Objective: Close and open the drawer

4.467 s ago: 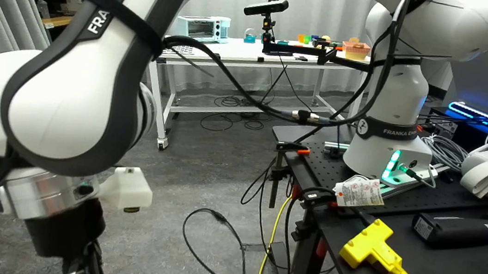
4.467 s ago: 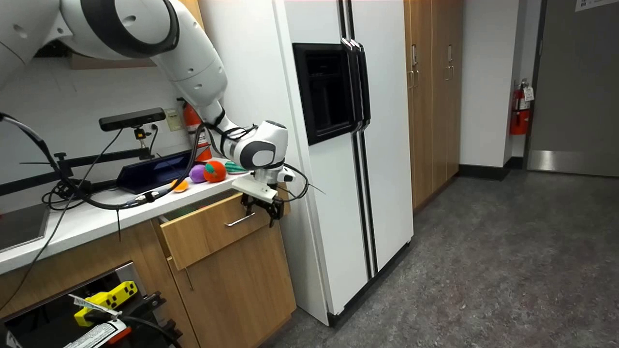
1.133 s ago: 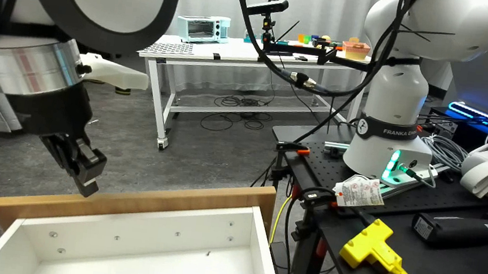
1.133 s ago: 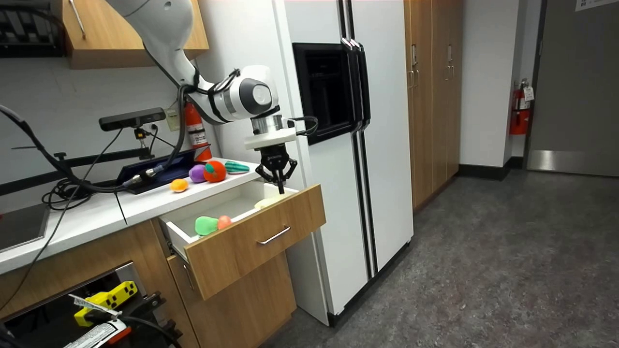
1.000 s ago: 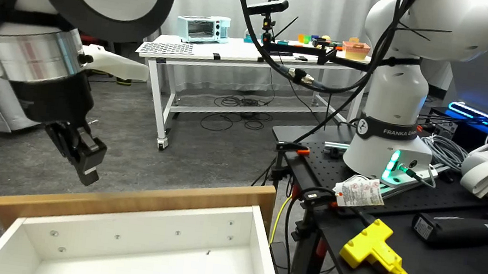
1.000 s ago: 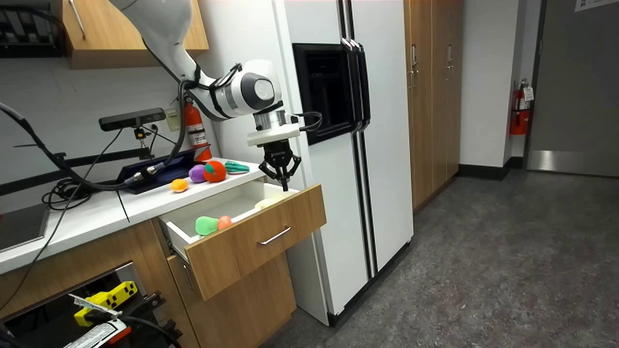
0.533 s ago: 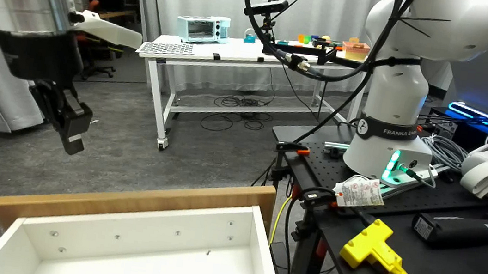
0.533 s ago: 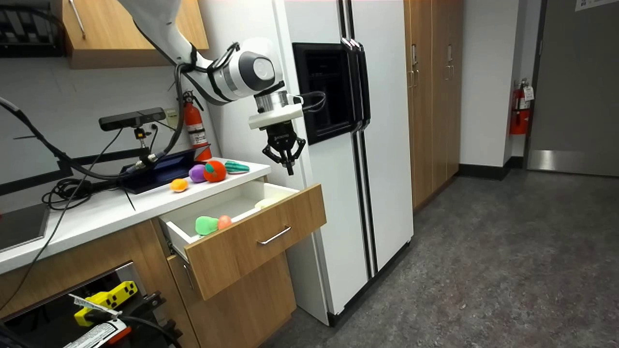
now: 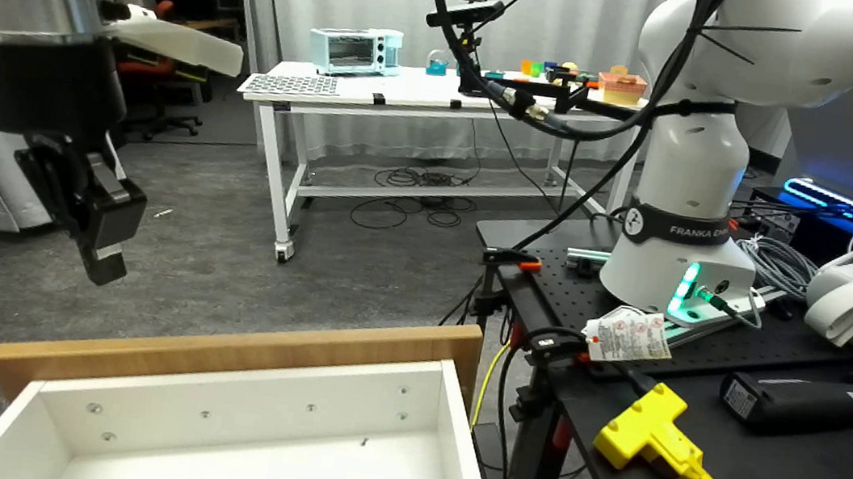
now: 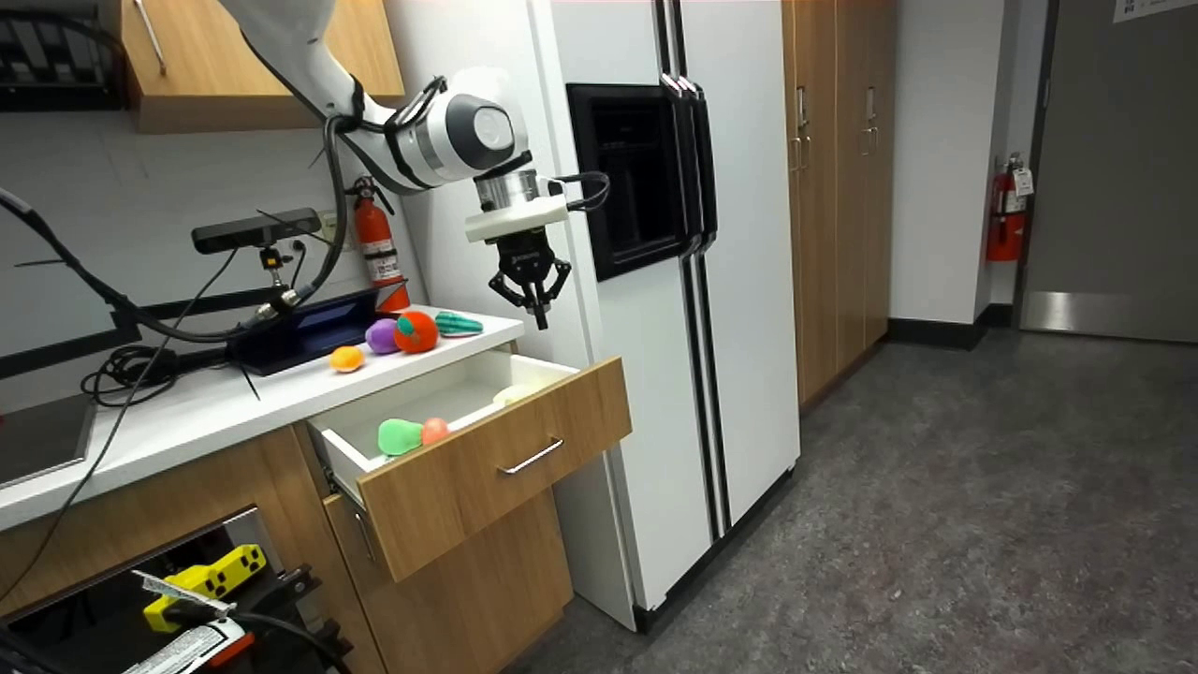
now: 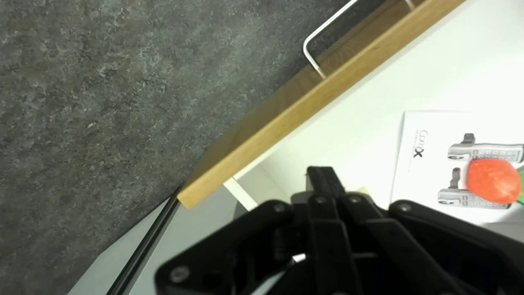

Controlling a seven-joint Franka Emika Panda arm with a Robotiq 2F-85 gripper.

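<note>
The drawer stands pulled well out, its wood front bearing a metal handle. White walls and floor show inside it, below the front's top edge. In the wrist view the same front runs diagonally, with the handle on its floor side. My gripper hangs above the drawer's fridge-side end, pointing down and touching nothing. Its fingertips meet with nothing between them in the wrist view, where the gripper covers part of the drawer's interior. An exterior view shows the gripper higher than the front.
Inside the drawer lie a green toy, an orange toy and a printed sheet. The counter holds a red toy and others. A white fridge stands close beside. A cable loops along the arm.
Several seconds ago the drawer was only partly out, with my gripper at its handle. It has since come further out. Over the last second my gripper has risen, then shifted slightly toward the counter.
</note>
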